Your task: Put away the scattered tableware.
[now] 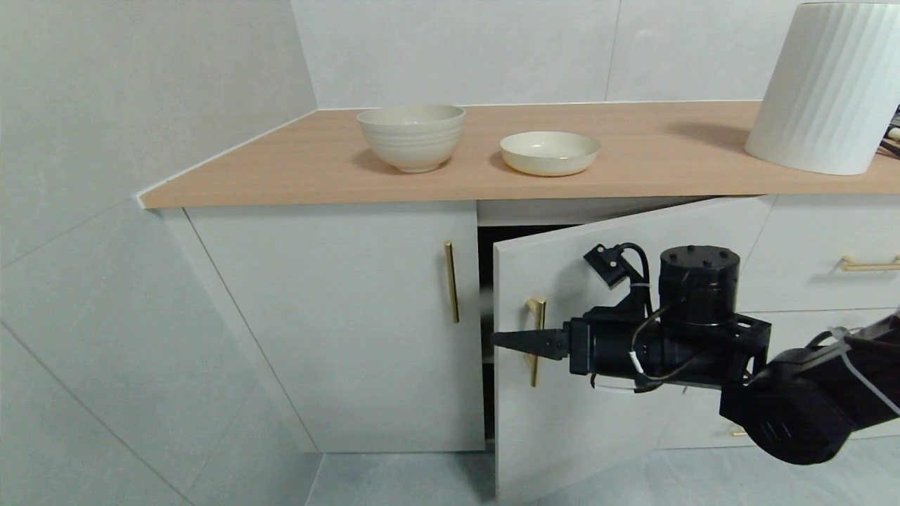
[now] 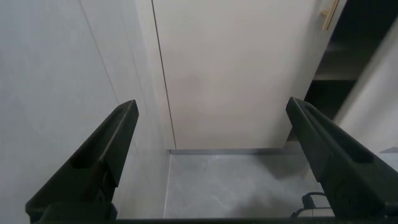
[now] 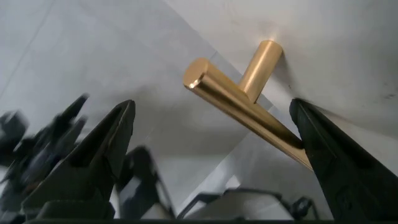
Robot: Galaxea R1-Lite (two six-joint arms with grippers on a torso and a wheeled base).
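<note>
Your left gripper (image 2: pixel 211 104) hangs wide open and empty, facing the closed door (image 2: pixel 236 74). On the counter (image 1: pixel 633 176), the deep bowl (image 1: pixel 411 137) hides most of its inside, and the shallow dish (image 1: pixel 549 152) beside it looks empty. Behind the ajar door (image 1: pixel 562 436) it's too dark to tell. Your right gripper (image 3: pixel 211 106) gapes around the gold handle (image 3: pixel 242 115), not clamped. A ribbed white pot (image 1: pixel 830 84) is cut off far right.
</note>
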